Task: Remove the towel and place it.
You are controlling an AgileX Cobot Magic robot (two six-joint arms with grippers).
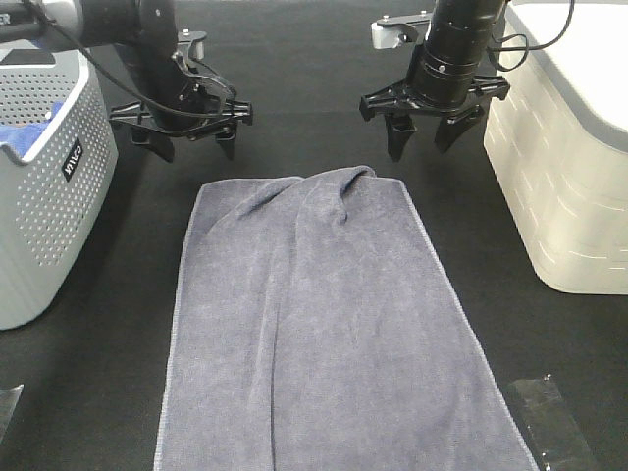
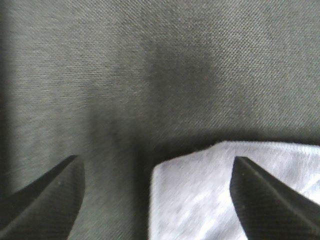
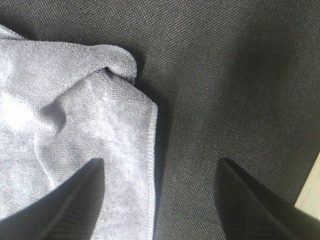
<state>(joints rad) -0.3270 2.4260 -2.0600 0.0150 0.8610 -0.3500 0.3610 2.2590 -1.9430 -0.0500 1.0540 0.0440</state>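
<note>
You see a black fabric table (image 1: pixel 294 98); on it the grey towel (image 1: pixel 324 334) lies spread, between a perforated basket (image 1: pixel 49 216) and a cream box (image 1: pixel 569 196).

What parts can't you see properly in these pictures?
Exterior high: near end of the towel, cut off by the bottom edge.
Exterior high: inside the grey basket; its wall hides all but some blue cloth.
Exterior high: the white bin, cut by the right edge.
Left wrist: blurry; only a towel corner shows.

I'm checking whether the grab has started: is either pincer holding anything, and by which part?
Nothing is held. The left pincer and right pincer hang open above the far corners of the towel.
</note>
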